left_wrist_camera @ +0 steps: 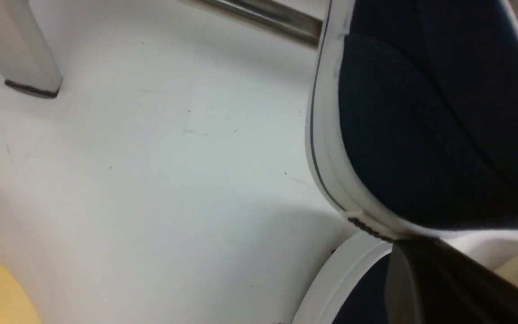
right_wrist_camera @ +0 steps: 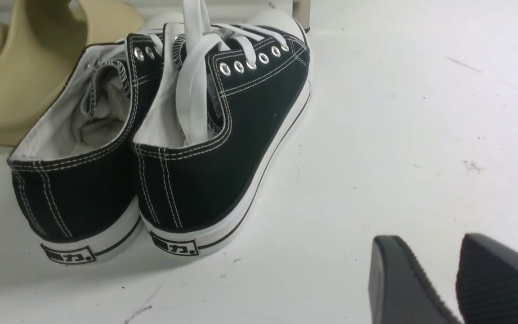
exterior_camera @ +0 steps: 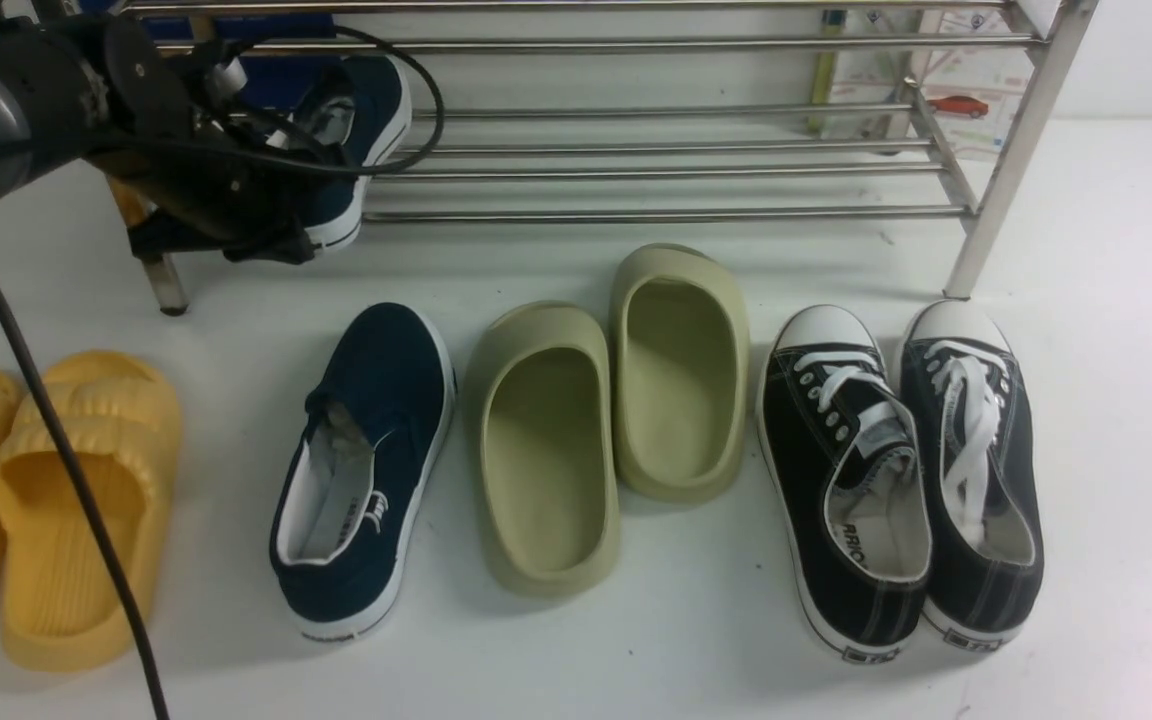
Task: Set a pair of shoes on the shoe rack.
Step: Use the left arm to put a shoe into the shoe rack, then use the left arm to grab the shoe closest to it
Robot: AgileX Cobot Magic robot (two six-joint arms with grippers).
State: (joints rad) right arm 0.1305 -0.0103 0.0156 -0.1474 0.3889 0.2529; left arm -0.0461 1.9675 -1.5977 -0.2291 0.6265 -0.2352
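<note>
Starts at the left gripper: down low at the left end of the shoe rack, right at the heel of one navy shoe. Shows only one dark finger under that heel in the left wrist view. It is shut; cannot tell if holding the shoe or not. Finds that shoe tilted over the rack's low bars, toe higher and toward the back, heel out past the front bar, close to the rack's left leg.

Next, the right gripper: part open, nothing between its two black fingers, low over the white surface, near the heels of the black lace-up sneakers.

Finds the other navy shoe flat on the white surface in front of the rack's left end, toe toward the rack. Then, along the rack's front toward its right leg: two green clogs, then the black sneakers. Puts two yellow slippers farthest left.
</note>
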